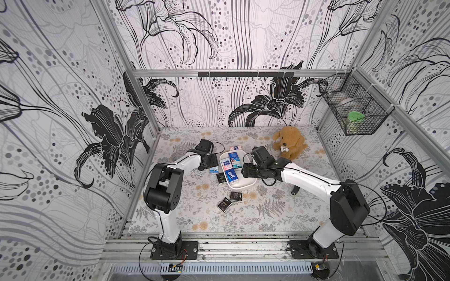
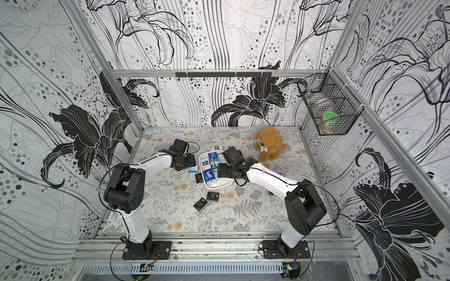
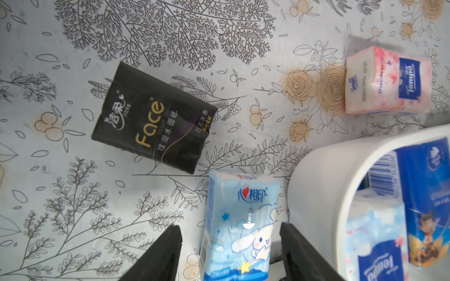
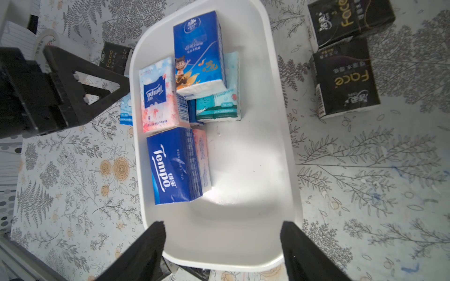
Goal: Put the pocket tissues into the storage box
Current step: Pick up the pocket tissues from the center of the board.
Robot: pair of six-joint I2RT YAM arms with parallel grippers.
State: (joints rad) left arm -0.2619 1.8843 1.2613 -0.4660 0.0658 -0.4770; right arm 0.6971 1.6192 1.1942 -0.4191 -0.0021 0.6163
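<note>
Storage box: about six pocket tissues in. Desk: five out.
- Light blue packet, box's 9 o'clock, between my left claw's parted jaws, not yet pinched.
- Three black packets, 7 o'clock side.
- Pink packet, 12 o'clock.

My right claw: spread wide, empty.

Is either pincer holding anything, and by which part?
Nothing is held: the left pincer straddles a light blue packet with open jaws; the right pincer is empty.
</note>
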